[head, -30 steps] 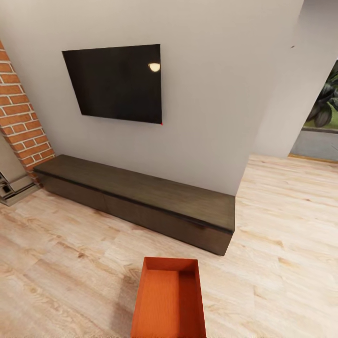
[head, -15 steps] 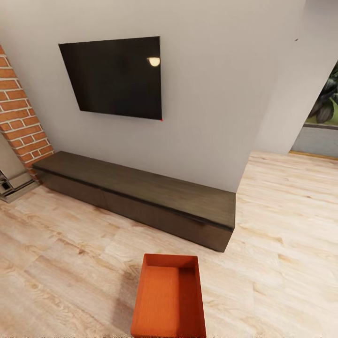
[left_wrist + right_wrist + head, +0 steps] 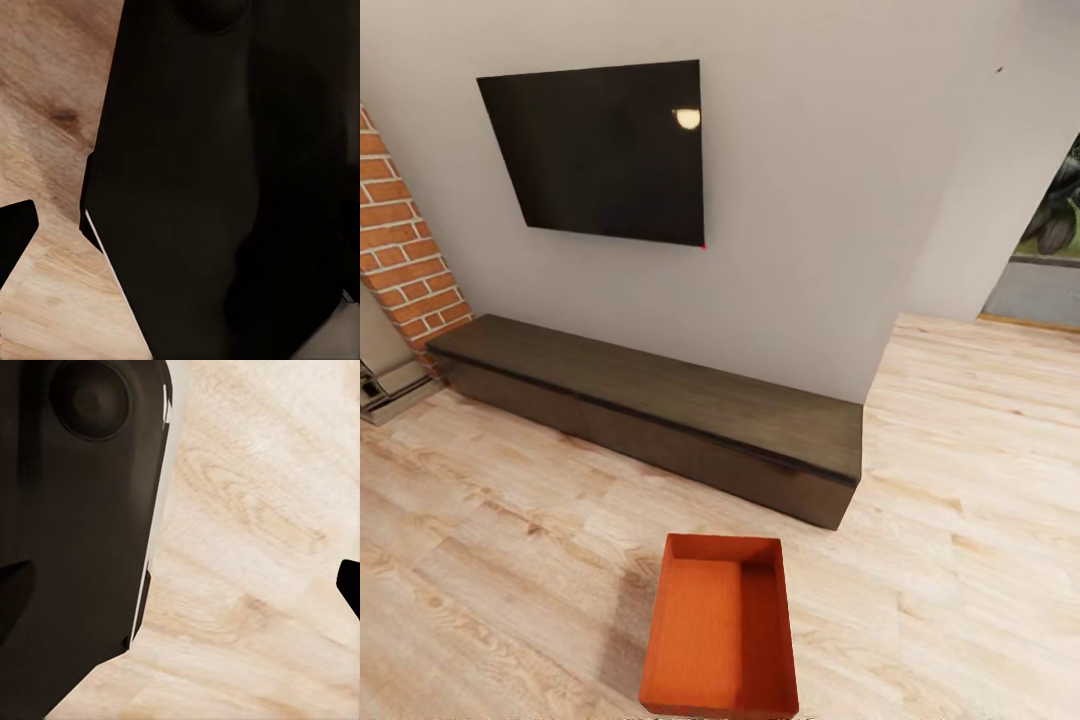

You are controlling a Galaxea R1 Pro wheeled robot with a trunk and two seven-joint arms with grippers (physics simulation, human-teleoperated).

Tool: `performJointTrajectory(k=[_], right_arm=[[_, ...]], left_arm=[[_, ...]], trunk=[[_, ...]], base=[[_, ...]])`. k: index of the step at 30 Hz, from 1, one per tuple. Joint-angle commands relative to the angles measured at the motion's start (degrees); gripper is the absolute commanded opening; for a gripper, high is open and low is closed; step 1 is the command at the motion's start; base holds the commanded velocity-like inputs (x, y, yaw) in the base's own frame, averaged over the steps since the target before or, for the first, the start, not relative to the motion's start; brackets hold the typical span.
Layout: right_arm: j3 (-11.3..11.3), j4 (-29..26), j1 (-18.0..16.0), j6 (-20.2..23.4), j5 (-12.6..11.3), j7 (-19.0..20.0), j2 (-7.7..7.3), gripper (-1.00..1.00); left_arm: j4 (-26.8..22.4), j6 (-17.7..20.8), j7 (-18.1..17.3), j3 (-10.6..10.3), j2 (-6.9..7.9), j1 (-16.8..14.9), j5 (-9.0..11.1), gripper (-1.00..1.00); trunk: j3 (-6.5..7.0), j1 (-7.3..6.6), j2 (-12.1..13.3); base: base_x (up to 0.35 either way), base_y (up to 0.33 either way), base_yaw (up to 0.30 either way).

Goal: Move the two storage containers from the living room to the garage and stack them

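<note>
I'm at the start, as I judge it: one container (image 3: 720, 630) sits on the wood floor (image 3: 510, 560) of the living room, just in front of me and short of the low TV cabinet (image 3: 660, 410) under the TV (image 3: 600, 150). It is open-topped and empty. Nothing is carried yet; both bins have to reach the garage and be stacked. The wrist views give dark housing over planks, so I cannot tell how either gripper stands.
</note>
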Motion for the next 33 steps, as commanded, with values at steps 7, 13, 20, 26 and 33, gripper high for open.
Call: performJointTrajectory(k=[7, 13, 20, 26, 33], right_arm=[[0.5, 0.1, -0.04, -0.27, -0.61, -0.09, 0.02, 1.0], [0.55, 0.1, -0.04, -0.16, -0.59, -0.07, 0.03, 1.0], [0.5, 0.1, -0.04, 0.03, -0.64, -0.11, 0.03, 1.0], [0.53, 0.1, -0.04, 0.08, -0.62, -0.11, 0.03, 1.0], [0.58, 0.1, -0.04, 0.09, -0.58, -0.11, 0.03, 1.0]], left_arm=[[0.02, -0.16, 0.04, 0.05, -0.01, -0.02, 0.24, 1.0], [0.03, -0.16, 0.04, 0.04, -0.01, -0.02, 0.25, 1.0], [0.02, -0.16, 0.04, 0.02, -0.01, -0.02, 0.25, 1.0], [0.02, -0.16, 0.04, 0.02, -0.01, -0.02, 0.26, 1.0], [0.02, -0.16, 0.04, 0.03, -0.01, -0.02, 0.25, 1.0]], trunk=[[-0.69, 0.0, -0.02], [-1.25, 0.0, -0.02], [-1.89, 0.0, -0.02], [-2.45, 0.0, -0.02], [-3.1, 0.0, -0.02]], base=[[0.0, 0.0, 0.0], [0.0, 0.0, 0.0], [0.0, 0.0, 0.0], [0.0, 0.0, 0.0], [0.0, 0.0, 0.0]])
